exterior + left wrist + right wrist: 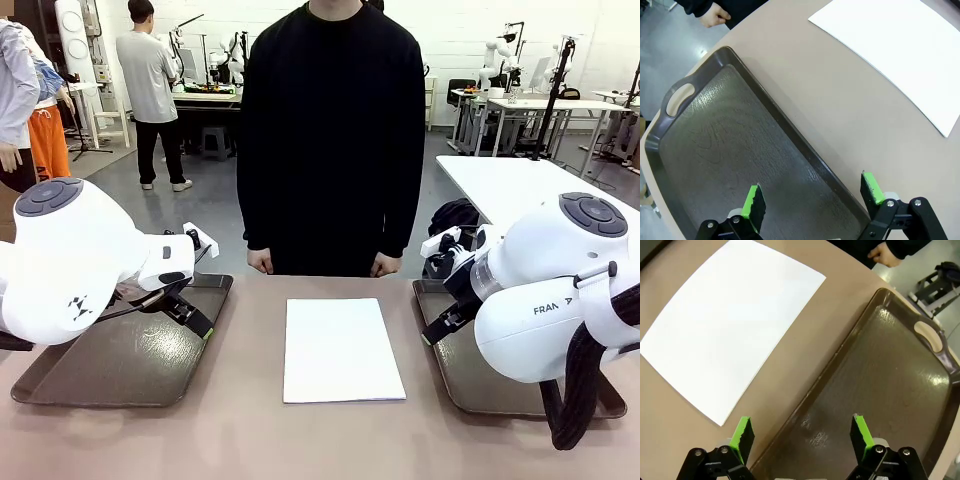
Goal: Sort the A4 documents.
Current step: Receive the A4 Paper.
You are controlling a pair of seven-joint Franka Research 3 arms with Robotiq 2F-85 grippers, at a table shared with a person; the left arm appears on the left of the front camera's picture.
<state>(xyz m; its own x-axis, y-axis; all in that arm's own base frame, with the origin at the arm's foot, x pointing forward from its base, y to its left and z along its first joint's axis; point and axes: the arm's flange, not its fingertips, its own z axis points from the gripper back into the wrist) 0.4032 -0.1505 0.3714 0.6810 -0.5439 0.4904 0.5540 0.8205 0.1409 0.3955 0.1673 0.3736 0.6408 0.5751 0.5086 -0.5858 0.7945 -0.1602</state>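
The A4 documents [343, 349] lie flat in the middle of the brown surface [250, 440], between the left tray [120, 360] and the right tray [470, 375]. A person [330, 130] stands at the far edge, and behind is a lab room with other tables. The left wrist view shows the person's fist [715, 15]. The left claw [812, 187] and the right claw [801, 422] are wide open and hold nothing. Each hangs above its tray's inner rim, with the paper beside it and apart.

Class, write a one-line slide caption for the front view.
Paper between left tray and right tray, open left gripper and right gripper above them, person opposite.
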